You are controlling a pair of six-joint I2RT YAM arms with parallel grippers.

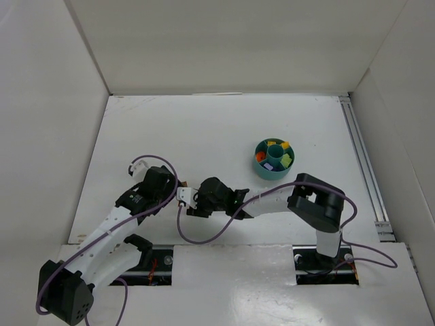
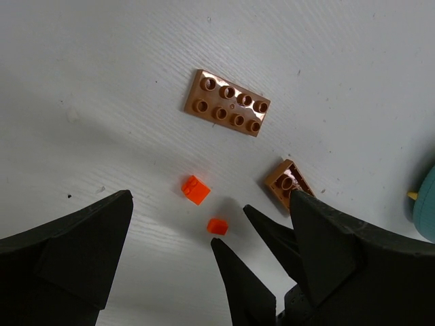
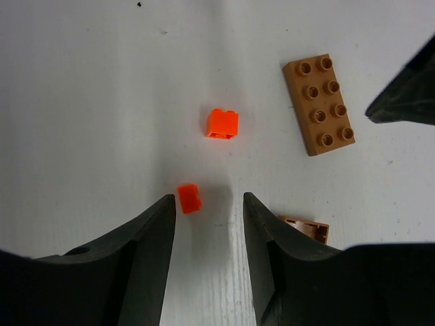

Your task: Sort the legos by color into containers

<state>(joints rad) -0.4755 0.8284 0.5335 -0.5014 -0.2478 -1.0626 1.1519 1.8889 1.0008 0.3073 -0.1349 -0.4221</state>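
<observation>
Four legos lie on the white table between my two grippers. The left wrist view shows a brownish-orange 2x4 plate (image 2: 225,102), a small brownish-orange brick (image 2: 287,183), a red-orange brick (image 2: 196,189) and a tinier red-orange brick (image 2: 217,226). My left gripper (image 2: 209,197) is open wide around them. My right gripper (image 3: 209,200) is open, and the tiny red-orange brick (image 3: 188,198) lies just beyond its left fingertip. The other red-orange brick (image 3: 222,123) and the plate (image 3: 319,104) lie further out. In the top view both grippers (image 1: 178,193) (image 1: 194,201) meet tip to tip and hide the bricks.
The round teal tub (image 1: 261,170) stands to the right of and beyond the grippers, with yellow, green and orange bricks in its wedges; its edge shows in the left wrist view (image 2: 427,210). White walls enclose the table, and a rail (image 1: 363,163) runs along the right side.
</observation>
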